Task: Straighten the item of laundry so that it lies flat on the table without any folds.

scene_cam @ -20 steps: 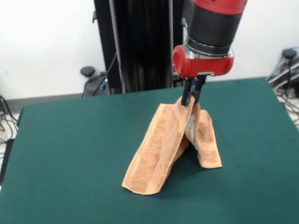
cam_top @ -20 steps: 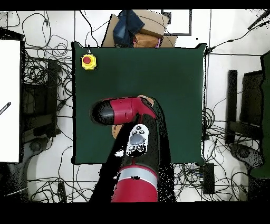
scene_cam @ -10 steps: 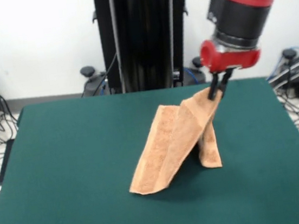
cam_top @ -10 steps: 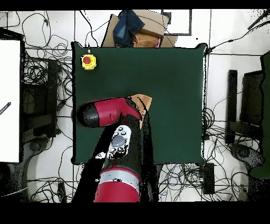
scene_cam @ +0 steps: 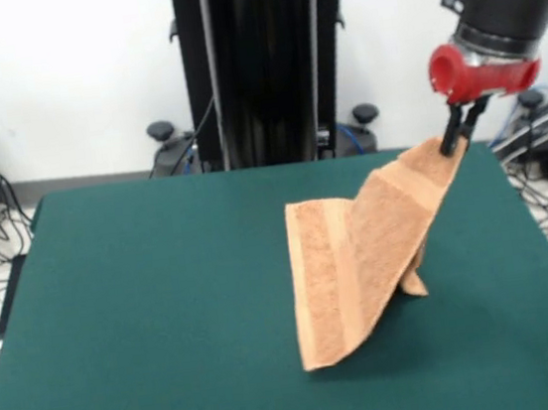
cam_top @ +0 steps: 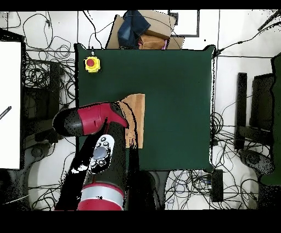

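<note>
We are gripping one corner of the towel [scene_cam: 360, 254] with our tool [scene_cam: 458, 132], its black fingers pinched tight on the cloth, and holding that corner up above the bench [scene_cam: 147, 311]. The towel is sloping down from the tool as a taut sheet, with a paler band running down it, and its lower edge is resting on the bench near the middle. Overhead, our arm [cam_top: 88, 121] is covering part of the towel [cam_top: 136, 110], and a yellow box with a red button [cam_top: 91, 64] is sitting well apart from it by a bench corner.
</note>
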{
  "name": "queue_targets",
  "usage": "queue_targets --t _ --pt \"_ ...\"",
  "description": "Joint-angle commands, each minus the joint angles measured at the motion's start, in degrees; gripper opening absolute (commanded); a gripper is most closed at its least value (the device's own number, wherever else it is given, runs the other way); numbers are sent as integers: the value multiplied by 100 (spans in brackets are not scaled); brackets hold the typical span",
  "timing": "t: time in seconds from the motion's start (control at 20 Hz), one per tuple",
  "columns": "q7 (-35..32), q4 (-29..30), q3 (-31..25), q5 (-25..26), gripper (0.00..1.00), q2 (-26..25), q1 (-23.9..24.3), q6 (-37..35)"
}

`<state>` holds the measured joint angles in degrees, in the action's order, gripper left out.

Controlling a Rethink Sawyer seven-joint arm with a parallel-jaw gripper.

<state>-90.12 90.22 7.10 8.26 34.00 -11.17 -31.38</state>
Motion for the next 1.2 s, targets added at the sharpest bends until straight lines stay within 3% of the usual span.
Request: queue_targets --t 0.05,0.45,1.2 --pt "-1168 139 -79 -293 0 144 52 -425" --pt "-1049 126 -19 -334 0 343 44 -781" --pt "-1082 269 -87 -317 0 333 84 -516"
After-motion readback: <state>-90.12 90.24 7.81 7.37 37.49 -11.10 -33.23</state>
